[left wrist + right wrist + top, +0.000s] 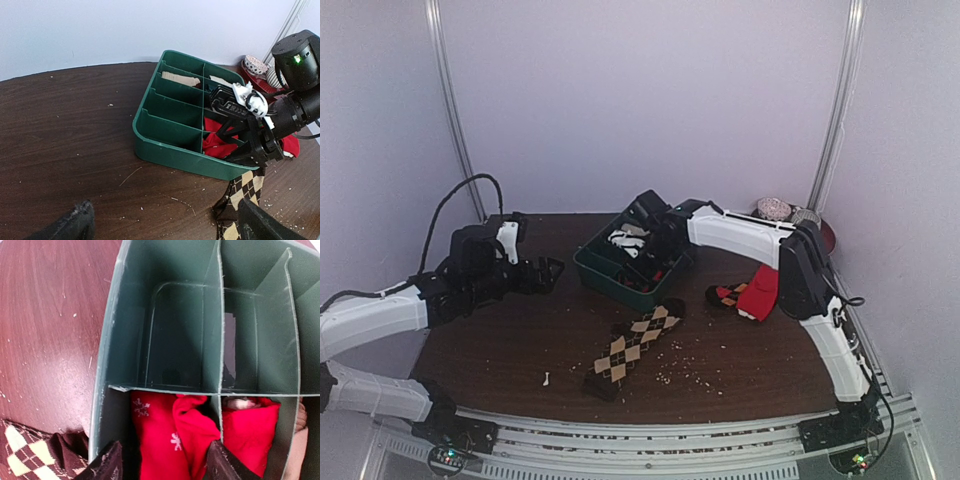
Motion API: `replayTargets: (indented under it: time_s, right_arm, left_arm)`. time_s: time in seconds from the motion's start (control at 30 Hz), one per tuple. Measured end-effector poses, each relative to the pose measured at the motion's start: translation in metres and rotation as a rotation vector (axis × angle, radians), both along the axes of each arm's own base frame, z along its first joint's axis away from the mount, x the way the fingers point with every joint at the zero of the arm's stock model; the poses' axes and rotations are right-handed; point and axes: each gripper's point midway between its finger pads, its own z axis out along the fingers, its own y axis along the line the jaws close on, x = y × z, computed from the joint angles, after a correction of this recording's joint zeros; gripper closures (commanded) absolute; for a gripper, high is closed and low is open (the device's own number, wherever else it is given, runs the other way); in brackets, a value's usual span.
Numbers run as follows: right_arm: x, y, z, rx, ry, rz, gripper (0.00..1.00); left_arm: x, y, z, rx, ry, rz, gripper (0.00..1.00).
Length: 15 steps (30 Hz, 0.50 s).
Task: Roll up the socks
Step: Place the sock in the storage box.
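Note:
A bright red sock bundle [165, 430] with small white marks lies in a near compartment of the green tray [107, 340]. My right gripper [165, 467] is open, with one finger on each side of the bundle. A second red bundle [250, 430] fills the compartment beside it. The brown argyle socks [635, 345] lie flat on the table in front of the tray [590, 268] and show in the left wrist view [245, 200]. My left gripper [167, 225] is open and empty, left of the tray, low over the table. In the top view the right gripper [655, 268] is over the tray and the left gripper [548, 272] is beside it.
A plain red sock [758, 290] and a dark red-marked one [725, 296] lie right of the tray. White and tan items [180, 79] sit in the far compartments. Patterned balls [775, 208] rest at the back right corner. Crumbs dot the table near the argyle socks.

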Motion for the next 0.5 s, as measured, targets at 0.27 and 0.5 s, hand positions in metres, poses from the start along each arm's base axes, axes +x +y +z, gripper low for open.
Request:
replayTargets:
  time_s: [0.27, 0.5]
  right_arm:
    - [0.001, -0.002, 0.02, 0.068, -0.015, -0.053, 0.48]
    - [0.006, -0.001, 0.046, 0.146, -0.03, -0.098, 0.66]
  left_arm:
    - [0.001, -0.002, -0.008, 0.013, 0.021, -0.002, 0.02]
    - [0.002, -0.002, -0.014, 0.021, 0.035, -0.004, 0.02]
